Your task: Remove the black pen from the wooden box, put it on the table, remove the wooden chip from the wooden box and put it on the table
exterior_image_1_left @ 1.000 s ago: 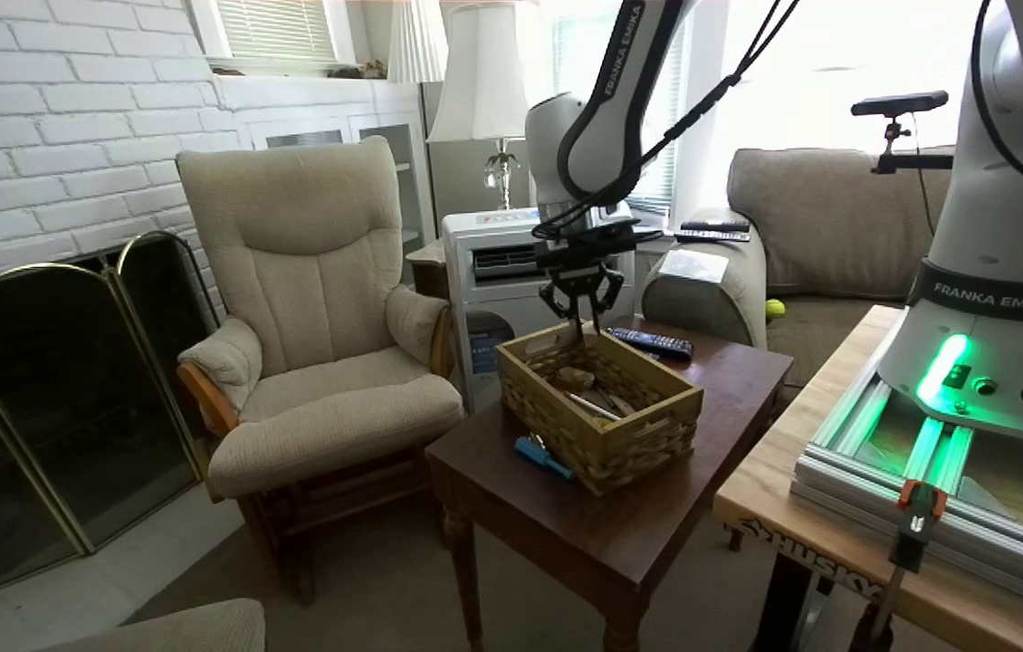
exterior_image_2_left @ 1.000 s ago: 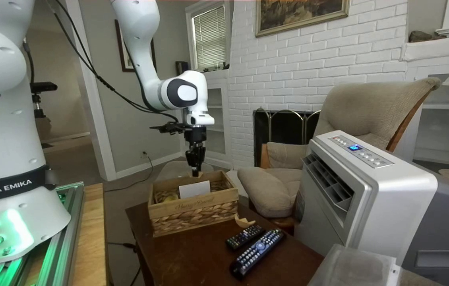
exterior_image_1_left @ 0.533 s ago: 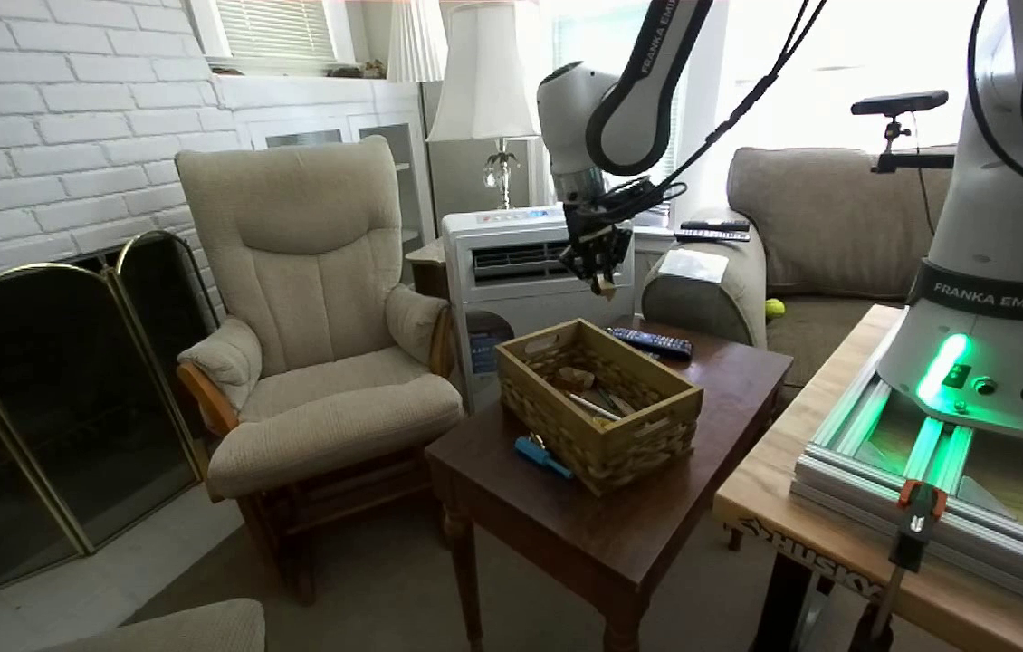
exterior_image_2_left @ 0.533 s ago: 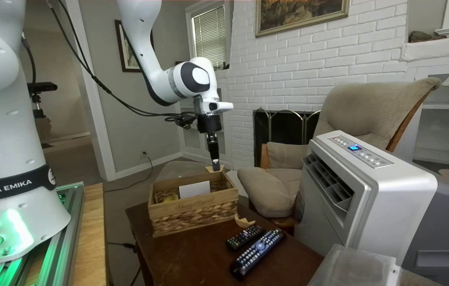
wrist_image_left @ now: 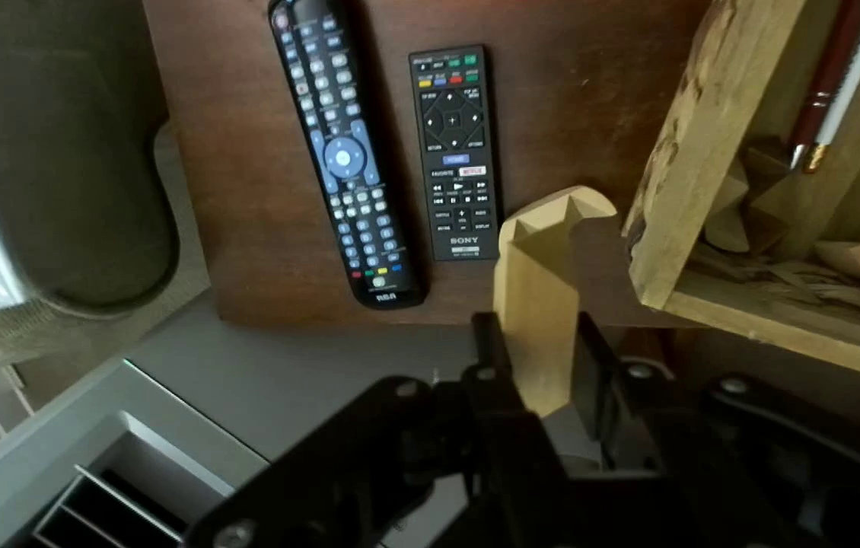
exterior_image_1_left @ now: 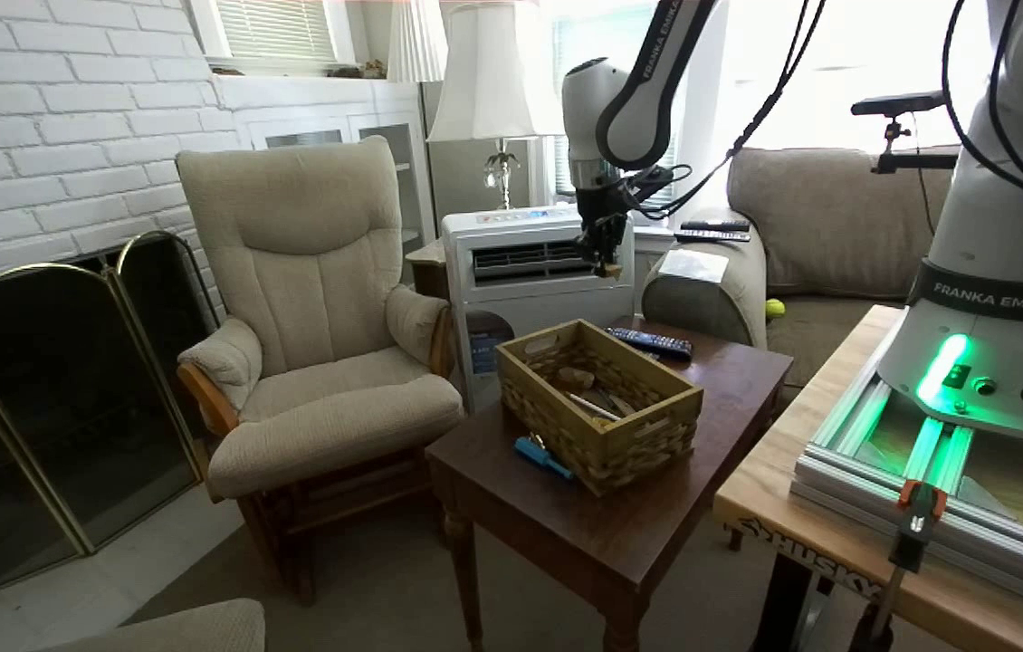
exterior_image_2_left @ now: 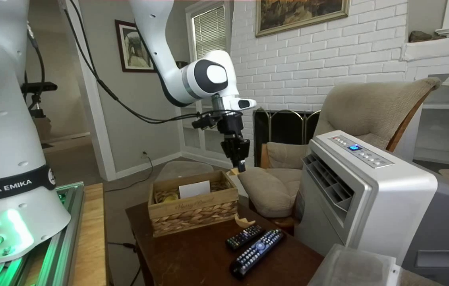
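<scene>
My gripper (wrist_image_left: 536, 323) is shut on a light wooden chip (wrist_image_left: 540, 358), a pale block pinched between both fingers. In both exterior views the gripper (exterior_image_1_left: 606, 269) hangs in the air beyond the wooden box (exterior_image_2_left: 192, 218), level with the table's far end. The box stands on the dark brown table (exterior_image_2_left: 192, 258). A second wooden piece (exterior_image_2_left: 244, 221), notched, lies on the table beside the box; in the wrist view I cannot tell clearly where it parts from the held chip. Inside the box lie a dark red pen (wrist_image_left: 829, 91) and a white one. The black pen cannot be made out.
Two remotes, a long one (wrist_image_left: 342, 160) and a shorter one (wrist_image_left: 454, 152), lie near the box. A blue item (exterior_image_1_left: 543, 455) rests on the table's other side. A white air conditioner (exterior_image_2_left: 371, 190) and an armchair (exterior_image_1_left: 330, 362) stand close by. A white card (exterior_image_2_left: 194, 189) sticks up in the box.
The gripper has risen out of the box with the wooden chip and swung away past its rim, towards the side where the air conditioner stands. The box and remotes have not moved.
</scene>
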### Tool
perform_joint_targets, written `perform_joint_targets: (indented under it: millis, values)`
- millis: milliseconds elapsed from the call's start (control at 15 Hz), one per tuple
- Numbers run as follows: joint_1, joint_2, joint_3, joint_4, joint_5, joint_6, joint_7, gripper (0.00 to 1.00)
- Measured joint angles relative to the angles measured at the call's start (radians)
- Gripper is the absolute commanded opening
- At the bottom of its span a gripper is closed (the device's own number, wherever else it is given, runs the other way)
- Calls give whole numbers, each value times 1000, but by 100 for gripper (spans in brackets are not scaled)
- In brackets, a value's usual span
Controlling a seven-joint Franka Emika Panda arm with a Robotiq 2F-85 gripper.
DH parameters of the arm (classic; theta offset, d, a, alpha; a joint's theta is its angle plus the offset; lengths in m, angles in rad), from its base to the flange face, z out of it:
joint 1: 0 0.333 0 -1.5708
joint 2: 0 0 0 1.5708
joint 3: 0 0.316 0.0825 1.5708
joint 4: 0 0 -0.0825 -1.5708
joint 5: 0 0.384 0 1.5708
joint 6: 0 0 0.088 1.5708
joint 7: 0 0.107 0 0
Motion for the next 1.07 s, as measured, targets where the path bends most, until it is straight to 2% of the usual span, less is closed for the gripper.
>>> perform_joint_targets:
  millis: [267, 600, 800, 1067]
  values:
    - [-130, 85, 87, 25, 53, 121, -283, 6]
    - [-355, 206, 294, 79, 122, 149, -632, 6]
    - [-409, 246, 331, 116, 182, 142, -795, 6]
    - [-426, 266, 338, 149, 194, 125, -887, 6]
